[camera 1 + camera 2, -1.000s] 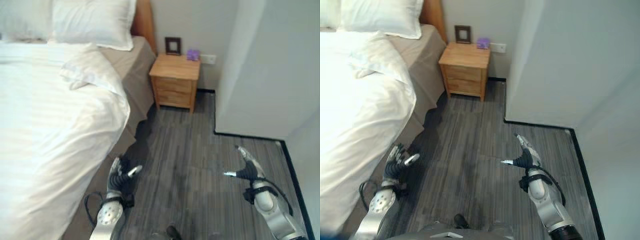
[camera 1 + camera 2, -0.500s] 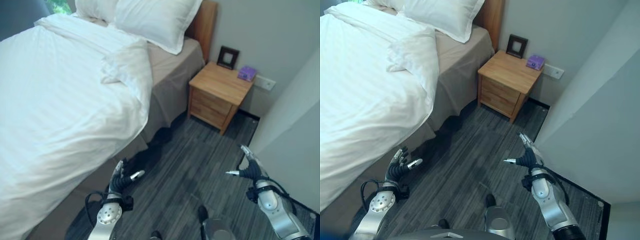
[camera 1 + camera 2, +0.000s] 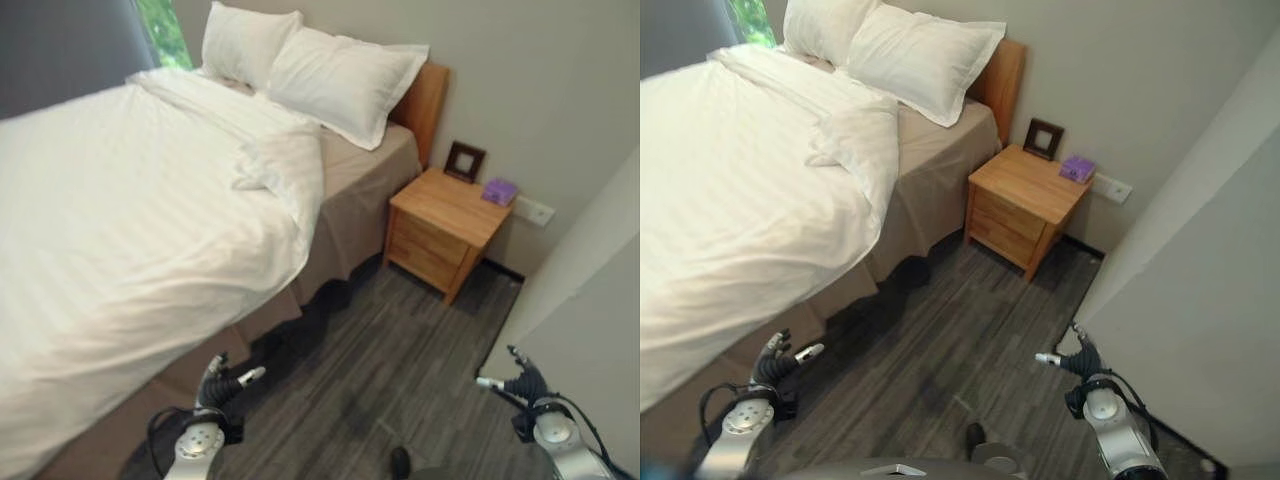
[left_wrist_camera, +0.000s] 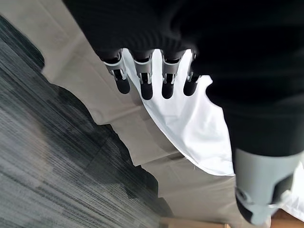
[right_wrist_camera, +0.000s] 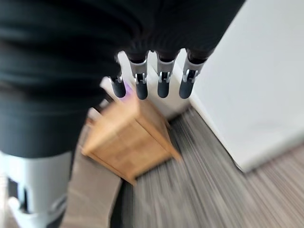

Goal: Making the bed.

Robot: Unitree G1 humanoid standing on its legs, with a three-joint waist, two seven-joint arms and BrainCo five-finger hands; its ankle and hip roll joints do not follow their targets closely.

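Note:
A bed with a white striped duvet [image 3: 130, 220] fills the left of the room. The duvet's near corner [image 3: 285, 170] is folded back, baring the beige sheet [image 3: 355, 175] beside it. Two white pillows [image 3: 335, 80] lean on the wooden headboard [image 3: 428, 95]. My left hand [image 3: 222, 380] hangs low beside the bed's beige skirt [image 4: 109, 109], open and holding nothing. My right hand [image 3: 522, 384] is low at the right over the floor, also open and holding nothing.
A wooden nightstand [image 3: 445, 228] stands right of the bed with a dark picture frame [image 3: 465, 160] and a purple box [image 3: 498, 190] on it. A pale wall [image 3: 590, 300] juts in at the right. Grey wood-look floor [image 3: 380, 370] lies between bed and wall.
The camera has swung up and left, so more of the bed and both pillows show. Both hands now sit lower in the picture, still open.

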